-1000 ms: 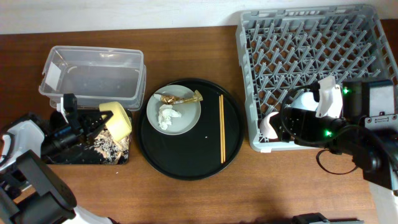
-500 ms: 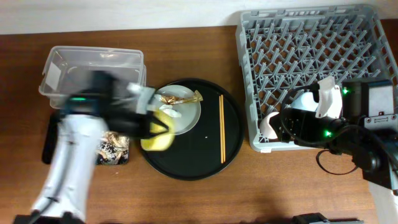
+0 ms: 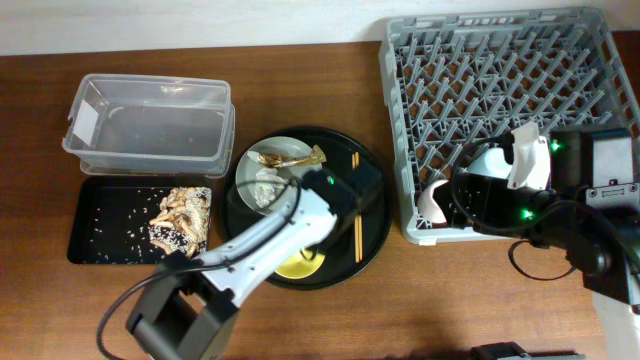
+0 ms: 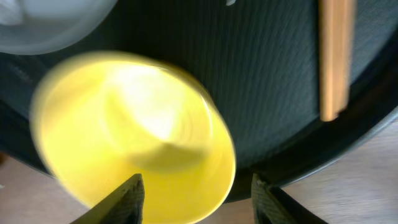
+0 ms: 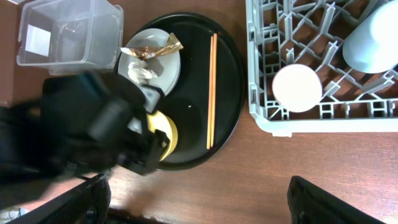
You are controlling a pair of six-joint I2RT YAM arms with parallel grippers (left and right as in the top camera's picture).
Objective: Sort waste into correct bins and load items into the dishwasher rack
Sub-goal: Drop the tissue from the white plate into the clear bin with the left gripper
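The yellow bowl (image 3: 296, 266) (image 4: 134, 127) lies on the round black tray (image 3: 375, 235) near its front edge. My left gripper (image 3: 311, 263) (image 4: 196, 183) hangs just over the bowl's near rim, jaws apart and gripping nothing. The grey plate (image 3: 297, 190) behind it holds white tissue (image 3: 267, 187) and the gold wrapper (image 3: 297, 157). Chopsticks (image 3: 356, 205) lie on the tray's right side. My right gripper (image 3: 475, 180) (image 5: 199, 190) hovers open and empty by the rack's (image 3: 500, 90) front left corner. A pinkish cup (image 5: 297, 87) and a bluish cup (image 5: 373, 37) stand in the rack.
The clear tub (image 3: 150, 125) sits at the back left. In front of it, the shallow black tray (image 3: 105, 225) holds brownish food scraps (image 3: 180, 222). My left arm (image 3: 250, 245) stretches across the round tray from the front left.
The left arm swung the yellow bowl from over the black tray, rightward onto the round tray, and its jaws opened off it. The right arm stayed still.
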